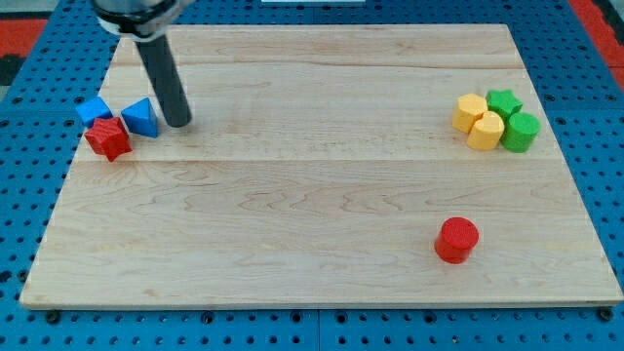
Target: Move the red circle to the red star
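Observation:
The red circle [456, 239] lies at the view's lower right on the wooden board [322, 195]. The red star [107, 137] lies at the view's far left, touching a blue cube [95, 110] above it and a blue triangle [141, 117] to its upper right. My tip [178, 123] rests on the board just right of the blue triangle, a short way to the upper right of the red star and far from the red circle.
A cluster at the view's right edge holds a yellow hexagon [469, 111], a yellow heart [486, 131], a green star [504, 101] and a green cylinder [520, 132]. A blue pegboard [312, 331] surrounds the board.

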